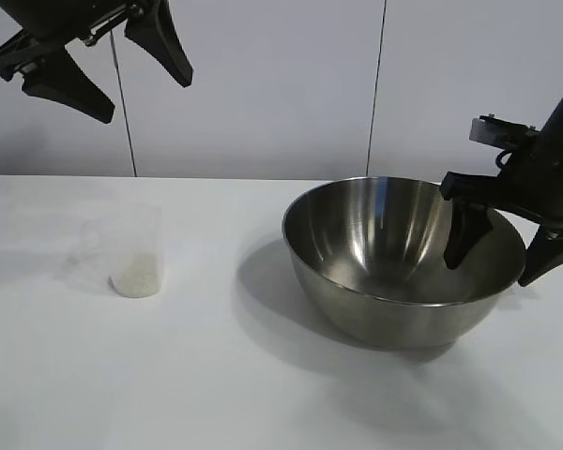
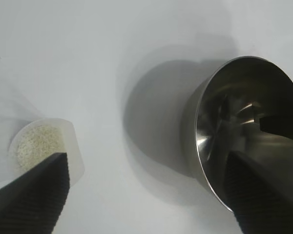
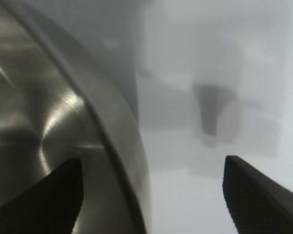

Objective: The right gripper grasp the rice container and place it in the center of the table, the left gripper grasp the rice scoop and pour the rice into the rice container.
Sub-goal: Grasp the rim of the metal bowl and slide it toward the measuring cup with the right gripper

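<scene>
1. Rice container (image 1: 403, 281): large, shiny steel bowl standing upright on the table (image 1: 216, 394), right of centre in the exterior view and nearest the camera there. No grains can be made out in its interior; it reflects the gripper finger lowered into it.
2. Right gripper (image 1: 492, 271): reaches down at the bowl's right-hand edge. Its jaws stand apart and straddle the rim, with one finger inside the bowl against the inner wall region and the other outside, beside the outer wall. The right wrist view confirms this: the rim runs between the two spread fingertips. Whether either finger touches the steel cannot be told.
3. Rice scoop (image 1: 131, 248): small frosted plastic cup, upright on the table, well apart from the bowl and to its left in the exterior view. Nothing holds it.
4. Rice (image 1: 136, 277): low whitish layer of grains in the bottom of the scoop; seen from above in the left wrist view as a pale, speckled disc.
5. Left gripper (image 1: 144, 99): hangs high above the table at the upper left of the exterior view, above the scoop's side of the scene. Its jaws are spread wide and grip nothing; the left wrist view shows the scoop by one fingertip and the bowl by the other, both far below.
</scene>
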You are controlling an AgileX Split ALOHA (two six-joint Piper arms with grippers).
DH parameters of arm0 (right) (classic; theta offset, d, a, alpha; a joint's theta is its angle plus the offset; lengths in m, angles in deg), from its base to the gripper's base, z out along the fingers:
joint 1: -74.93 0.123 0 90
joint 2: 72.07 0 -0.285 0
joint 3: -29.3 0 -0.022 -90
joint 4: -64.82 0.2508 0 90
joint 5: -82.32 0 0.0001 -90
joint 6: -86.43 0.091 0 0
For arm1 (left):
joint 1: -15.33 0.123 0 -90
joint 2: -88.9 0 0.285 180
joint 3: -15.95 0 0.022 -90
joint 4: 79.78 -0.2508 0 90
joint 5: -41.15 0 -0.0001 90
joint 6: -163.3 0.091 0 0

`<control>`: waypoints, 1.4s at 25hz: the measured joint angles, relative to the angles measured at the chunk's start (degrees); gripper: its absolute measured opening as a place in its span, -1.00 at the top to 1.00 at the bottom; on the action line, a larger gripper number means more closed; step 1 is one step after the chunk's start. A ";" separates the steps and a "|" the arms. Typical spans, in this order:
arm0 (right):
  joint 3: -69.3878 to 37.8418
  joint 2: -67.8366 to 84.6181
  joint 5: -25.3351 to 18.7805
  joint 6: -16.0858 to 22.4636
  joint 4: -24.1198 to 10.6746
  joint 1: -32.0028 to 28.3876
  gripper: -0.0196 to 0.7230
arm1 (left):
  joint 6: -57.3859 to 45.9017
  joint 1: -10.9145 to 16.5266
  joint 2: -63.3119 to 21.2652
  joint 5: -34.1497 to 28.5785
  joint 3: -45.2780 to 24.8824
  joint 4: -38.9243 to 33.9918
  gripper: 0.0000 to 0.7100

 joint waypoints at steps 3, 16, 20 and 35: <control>0.00 0.00 -0.18 -3.52 3.03 0.00 0.90 | 0.00 0.00 0.00 0.00 0.00 0.00 -0.75; 0.14 6.59 -6.63 -7.83 8.71 1.44 0.90 | 0.00 0.00 0.00 0.00 0.00 0.00 -0.75; 0.19 6.39 -5.81 -5.02 8.50 6.37 0.90 | 0.00 0.00 0.00 0.00 0.00 0.00 -0.75; 0.25 -1.68 4.87 4.00 6.33 13.30 0.92 | 0.00 0.00 0.00 0.05 0.00 0.00 -0.75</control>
